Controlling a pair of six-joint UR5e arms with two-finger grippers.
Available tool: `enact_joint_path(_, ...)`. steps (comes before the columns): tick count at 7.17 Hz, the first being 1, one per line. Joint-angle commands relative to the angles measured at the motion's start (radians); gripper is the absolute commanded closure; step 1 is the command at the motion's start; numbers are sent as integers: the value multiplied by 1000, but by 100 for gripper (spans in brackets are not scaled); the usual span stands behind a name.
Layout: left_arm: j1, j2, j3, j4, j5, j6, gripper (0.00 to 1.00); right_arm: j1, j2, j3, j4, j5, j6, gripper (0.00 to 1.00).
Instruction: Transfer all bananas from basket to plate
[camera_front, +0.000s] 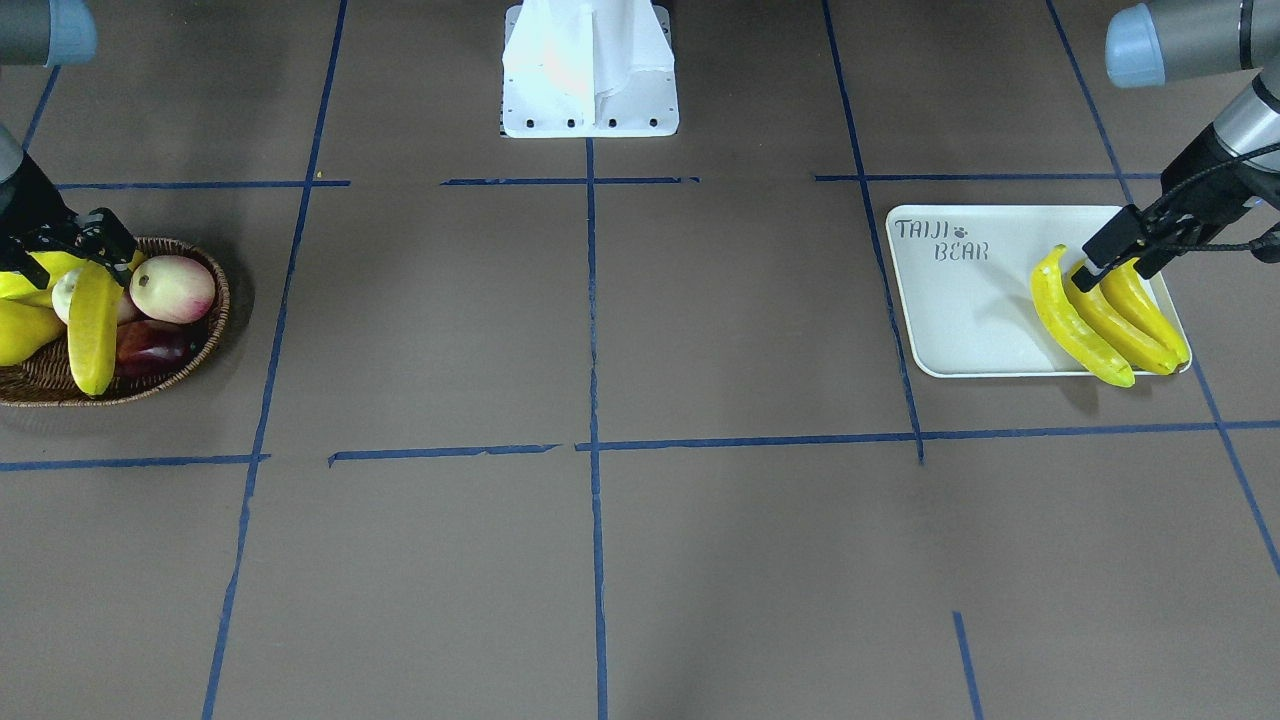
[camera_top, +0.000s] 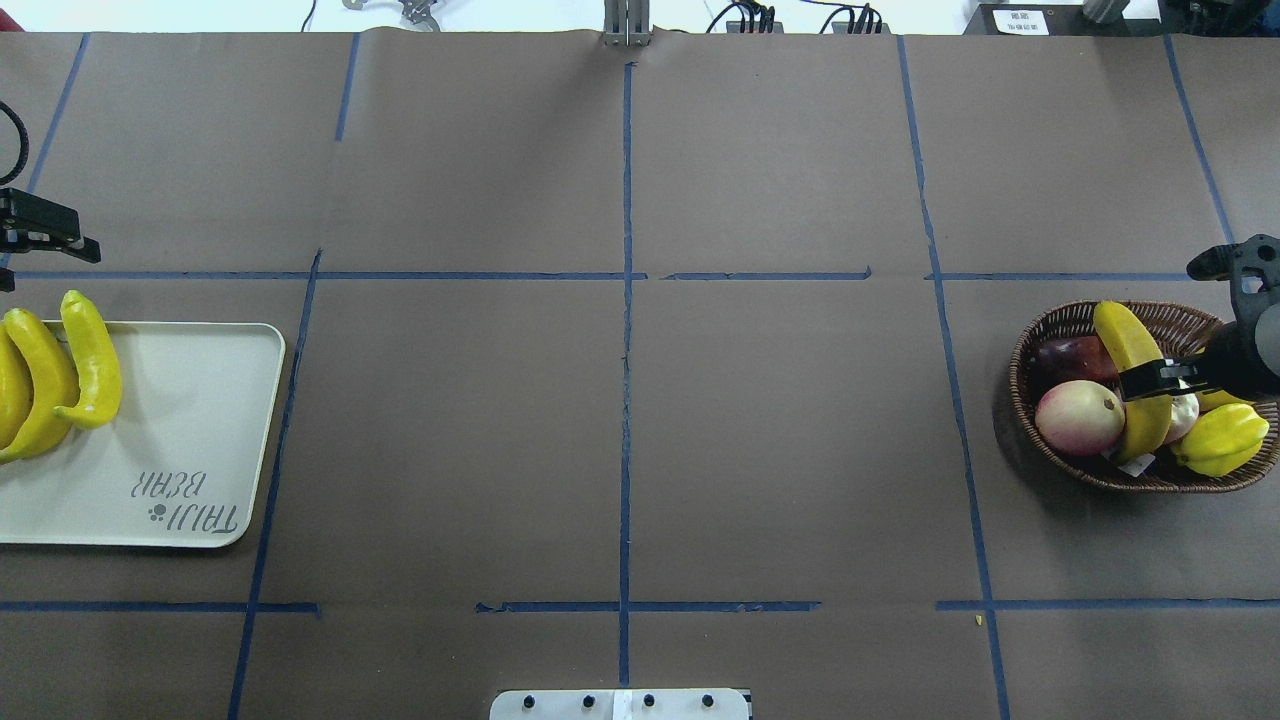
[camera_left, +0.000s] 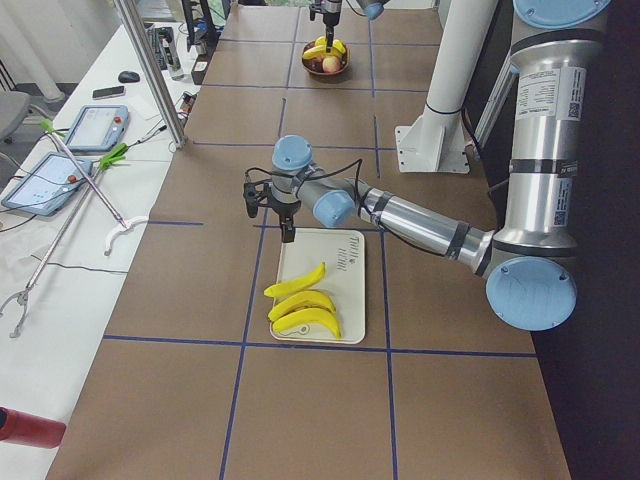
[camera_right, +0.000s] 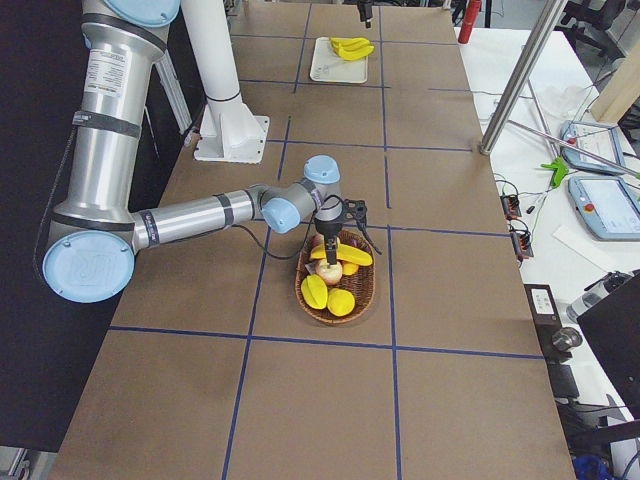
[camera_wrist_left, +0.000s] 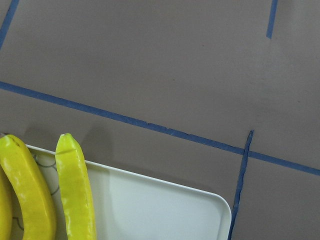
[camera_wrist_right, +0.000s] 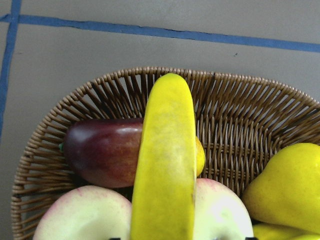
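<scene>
Three yellow bananas (camera_front: 1080, 325) lie side by side on the off-white plate (camera_front: 960, 320), at its end away from the "TAIJI BEAR" print; they also show in the overhead view (camera_top: 90, 370). My left gripper (camera_front: 1110, 275) hovers high above them, open and empty. A fourth banana (camera_top: 1125, 335) lies across the other fruit in the wicker basket (camera_top: 1030, 340). My right gripper (camera_top: 1150, 382) is down over the middle of this banana, its jaws apart on either side. The right wrist view shows the banana (camera_wrist_right: 165, 165) centred under the gripper.
The basket also holds a pink-white peach (camera_top: 1078, 418), a dark purple fruit (camera_top: 1070, 358), a ridged starfruit (camera_top: 1222, 440) and a yellow pear (camera_wrist_right: 285, 185). The robot's white base (camera_front: 590, 70) stands at mid table. Blue tape lines cross the brown table.
</scene>
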Motion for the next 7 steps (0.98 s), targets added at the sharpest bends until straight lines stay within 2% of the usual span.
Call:
enact_joint_path(1, 12, -1, -1, 0, 3, -4, 1, -20, -9, -5, -1, -12, -5, 48)
enact_joint_path(3, 14, -1, -1, 0, 3, -4, 1, -52, -9, -6, -1, -51, -8, 73)
enact_joint_path(4, 18, -1, -1, 0, 3, -4, 1, -51, -8, 3, -3, -49, -16, 79)
enact_joint_path(5, 18, -2, -1, 0, 3, -4, 1, -46, -11, 29, -7, -33, -45, 90)
enact_joint_path(7, 18, -4, -1, -5, -5, -5, 1, 8, -9, 72, -15, 6, -79, 91)
